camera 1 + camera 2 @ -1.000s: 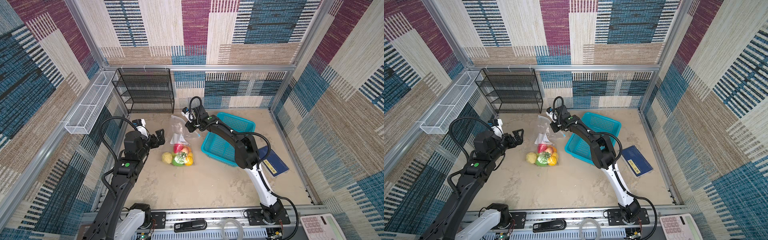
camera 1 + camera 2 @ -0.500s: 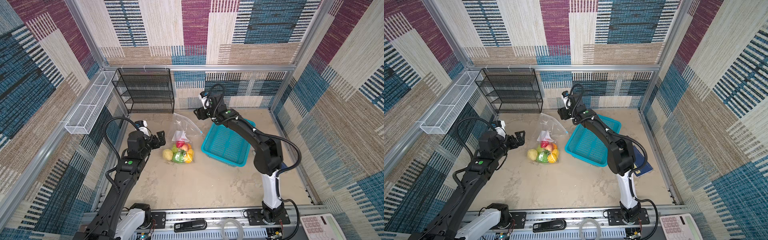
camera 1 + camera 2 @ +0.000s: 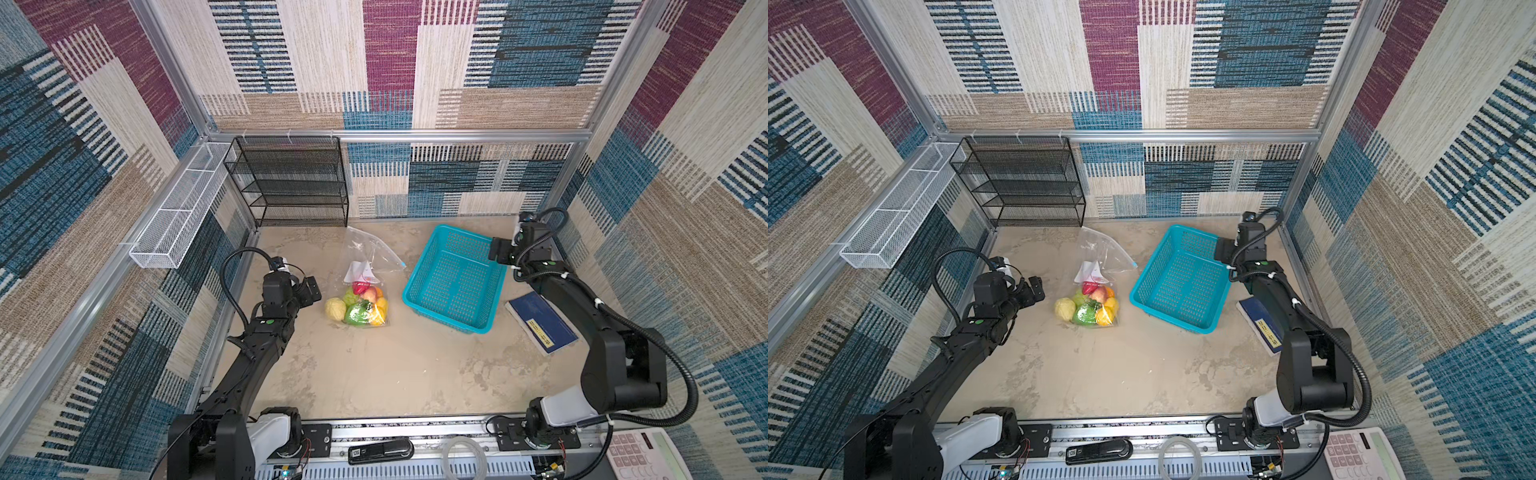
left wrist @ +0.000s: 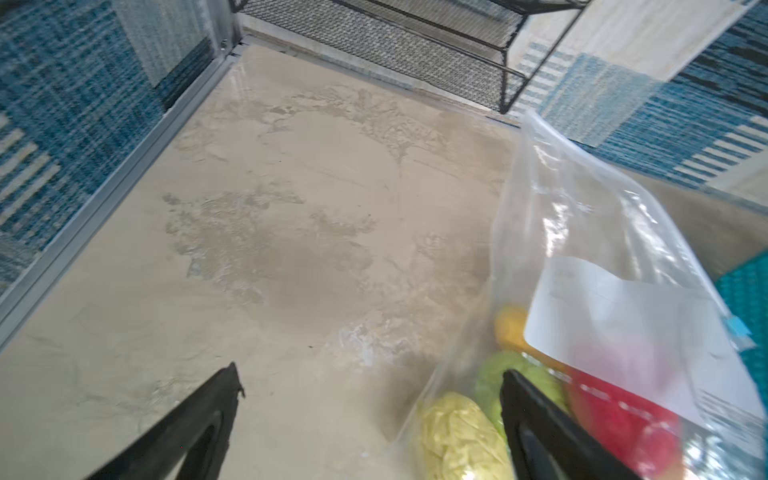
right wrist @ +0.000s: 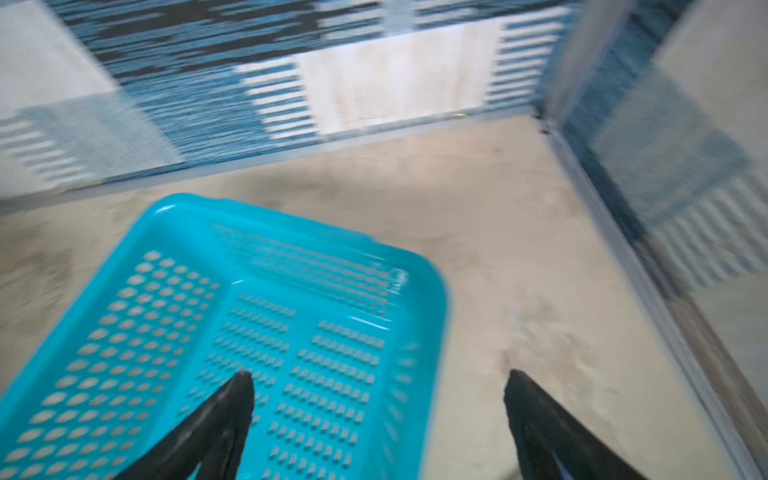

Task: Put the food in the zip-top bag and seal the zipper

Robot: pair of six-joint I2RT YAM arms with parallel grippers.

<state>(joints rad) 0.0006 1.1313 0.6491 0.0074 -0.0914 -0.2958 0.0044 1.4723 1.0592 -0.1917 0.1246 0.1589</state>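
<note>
- The zip-top bag [image 3: 376, 251] is laid left of the turquoise basket [image 3: 453, 278].
- The right gripper [image 5: 380, 378] is held wide apart, empty, over the basket's far corner.
- The left gripper [image 4: 372, 378] is spread, empty, beside the bag.
- The food [image 3: 361, 305] is bunched inside the bag.

**Clear Run Up Front, Crowding Toward the Back**

Bare tabletop [image 3: 395, 374] across the near half, open to passage. Farther back, a narrow lane between filled zip-top bag [image 3: 365, 266] and turquoise basket [image 3: 455, 286]; black wire rack [image 3: 291, 187] against the rear wall, blue book [image 3: 536, 324] at the right edge.
</note>
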